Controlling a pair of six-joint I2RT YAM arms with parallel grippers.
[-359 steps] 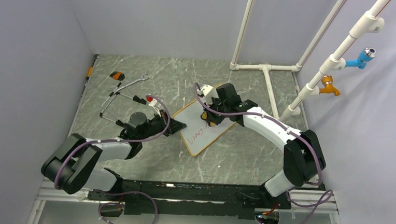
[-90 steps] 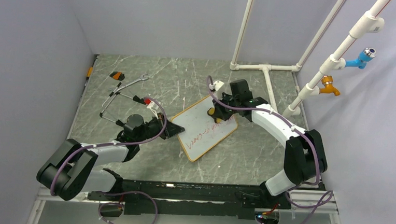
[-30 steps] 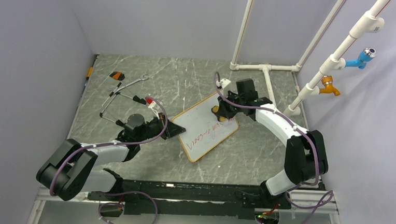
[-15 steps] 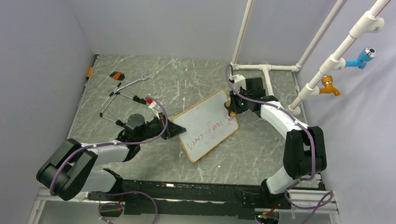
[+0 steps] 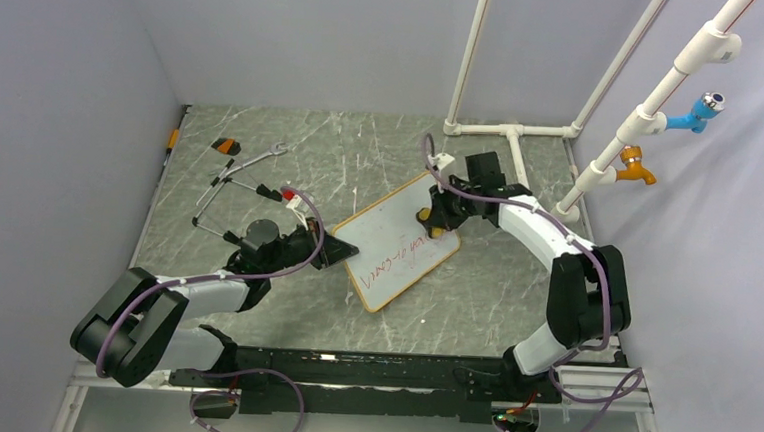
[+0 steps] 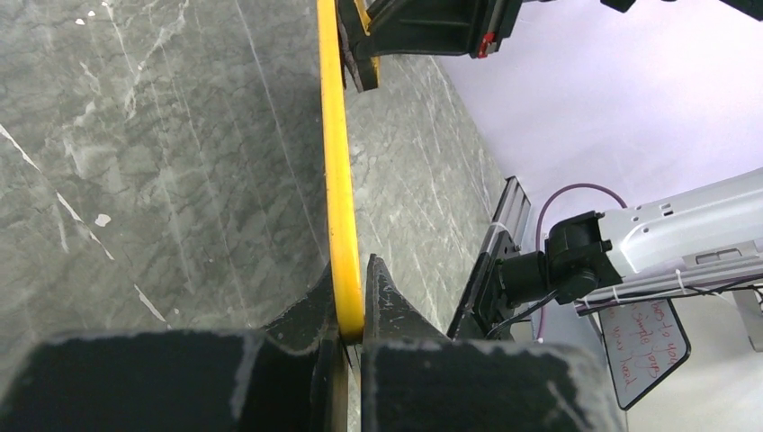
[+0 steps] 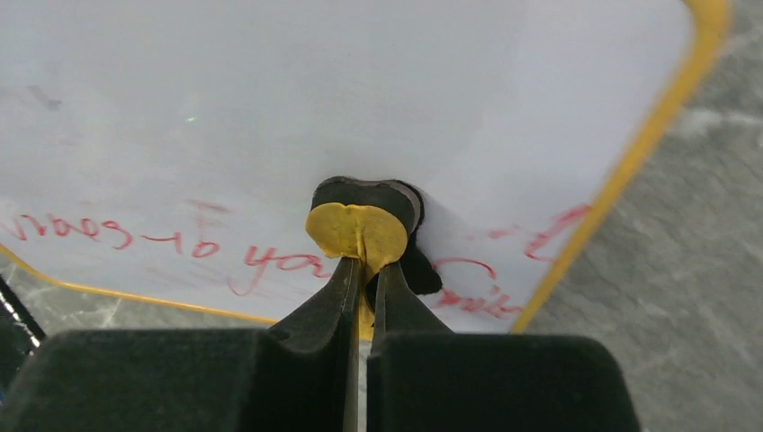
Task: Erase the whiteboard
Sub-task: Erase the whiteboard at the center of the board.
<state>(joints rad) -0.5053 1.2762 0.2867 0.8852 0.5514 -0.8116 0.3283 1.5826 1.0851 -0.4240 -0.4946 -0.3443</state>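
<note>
Marble table [image 5: 362, 155] fills the overhead view, with the whiteboard [image 5: 387, 238] held up off it, slantwise at centre. Stretched low, the left arm [image 5: 203, 287] sets the left pincer [image 5: 336, 244] at the board's left corner. The right arm [image 5: 538, 226] arcs over, with the right pincer [image 5: 434, 223] above the board's right end. Left wrist view: the pincer is closed on the yellow frame. Right wrist view: the pincer is clamped on an eraser [image 7: 355, 229] pressed to red writing.
</note>
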